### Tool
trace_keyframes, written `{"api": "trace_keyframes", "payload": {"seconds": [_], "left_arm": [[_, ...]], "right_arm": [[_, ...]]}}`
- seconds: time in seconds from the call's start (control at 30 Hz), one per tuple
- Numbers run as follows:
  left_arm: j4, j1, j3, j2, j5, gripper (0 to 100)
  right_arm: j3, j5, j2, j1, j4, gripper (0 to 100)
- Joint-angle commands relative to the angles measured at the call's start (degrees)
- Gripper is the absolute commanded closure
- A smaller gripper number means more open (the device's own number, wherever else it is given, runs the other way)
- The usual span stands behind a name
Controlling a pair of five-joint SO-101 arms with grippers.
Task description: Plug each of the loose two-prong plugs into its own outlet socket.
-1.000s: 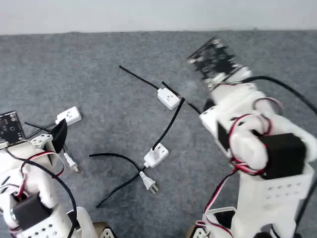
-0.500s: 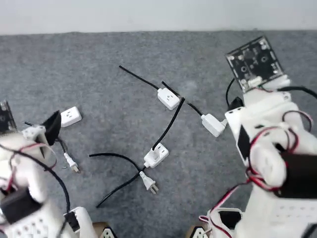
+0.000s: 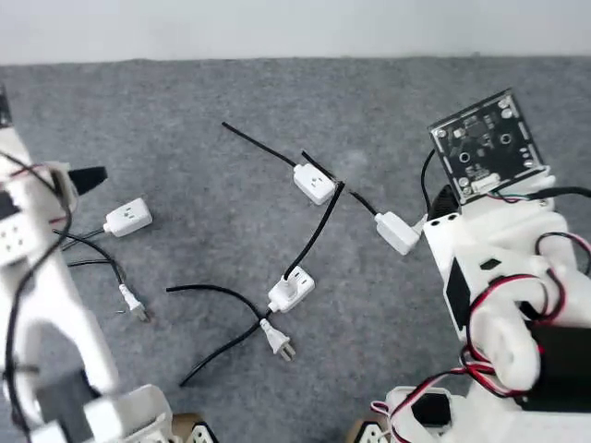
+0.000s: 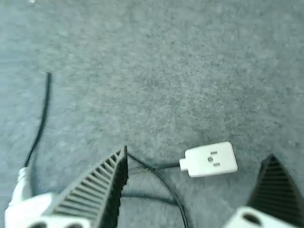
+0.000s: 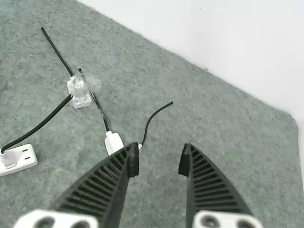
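The left hand [image 4: 197, 154] hangs wide open and empty over the left socket [image 4: 210, 160], probably lined up to take it or the loose plug [image 3: 135, 305] lying just nearer. The right hand [image 5: 160, 146], its jaws slightly apart and holding nothing, hovers high above the right plug [image 5: 113, 141] on the grey surface [image 3: 185, 120]. Between the arms lie a far socket [image 3: 314, 183], a middle socket [image 3: 292, 290] and a near plug [image 3: 280, 342]. Crossing black cords [image 3: 319, 231] run among them and could snag a lift.
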Motion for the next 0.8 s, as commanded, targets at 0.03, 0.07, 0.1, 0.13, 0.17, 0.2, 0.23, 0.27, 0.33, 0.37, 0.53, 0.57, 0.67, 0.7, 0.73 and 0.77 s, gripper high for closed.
{"api": "trace_keyframes", "payload": {"seconds": [0.03, 0.07, 0.1, 0.13, 0.17, 0.2, 0.23, 0.27, 0.33, 0.37, 0.53, 0.57, 0.67, 0.7, 0.73, 0.77], "left_arm": [[-4.0, 2.3, -13.6, 17.0, 0.8, 59], [-4.0, 2.8, -16.0, 20.0, 0.8, 59], [-4.0, 3.2, -18.6, 23.2, 0.8, 59], [-4.0, 3.6, -21.3, 26.2, 0.8, 59], [-4.0, 3.9, -23.8, 29.2, 0.8, 59], [-3.9, 4.1, -26.2, 32.2, 0.8, 59], [-3.6, 4.3, -28.5, 34.9, 0.8, 59], [-3.0, 4.5, -31.0, 37.8, 0.8, 59], [-0.4, 4.7, -36.4, 43.3, 0.8, 59], [1.4, 4.7, -39.1, 46.0, 1.0, 59], [15.3, 4.5, -52.0, 57.4, 1.1, 59], [18.5, 4.6, -54.4, 59.0, 1.1, 59], [25.9, 4.7, -61.4, 62.9, 2.5, 59], [27.3, 4.7, -63.3, 64.1, 3.0, 59], [28.5, 4.7, -65.1, 65.2, 3.2, 59], [29.7, 4.7, -66.4, 66.3, 3.3, 59]], "right_arm": [[-2.4, -0.4, -0.7, 0.7, 2.3, 84.4], [-2.4, -0.4, -0.7, 0.7, 2.3, 84.4], [-2.4, -0.4, -0.7, 0.7, 2.3, 84.4], [-2.4, -0.4, -0.7, 0.7, 2.3, 84.4], [-2.4, -0.4, -0.7, 0.7, 2.3, 84.4], [-2.4, -0.4, -0.7, 0.7, 2.3, 84.4], [-2.4, -0.4, -0.7, 0.6, 2.3, 84.4], [-2.4, -0.4, -0.7, 0.6, 2.3, 84.4], [-2.4, -0.4, -0.7, 0.6, 2.3, 84.4], [-2.4, -0.4, -0.7, 0.6, 2.3, 84.4], [-2.4, -0.3, -0.7, 0.7, 2.3, 84.4], [-2.4, -0.3, -0.7, 0.7, 2.3, 84.4], [-2.4, -0.3, -0.7, 0.6, 2.3, 84.4], [-2.4, -0.4, -0.7, 0.6, 2.3, 84.4], [-2.4, -0.4, -0.7, 0.6, 2.3, 84.4], [-2.4, -0.4, -0.7, 0.6, 2.3, 84.4]]}}
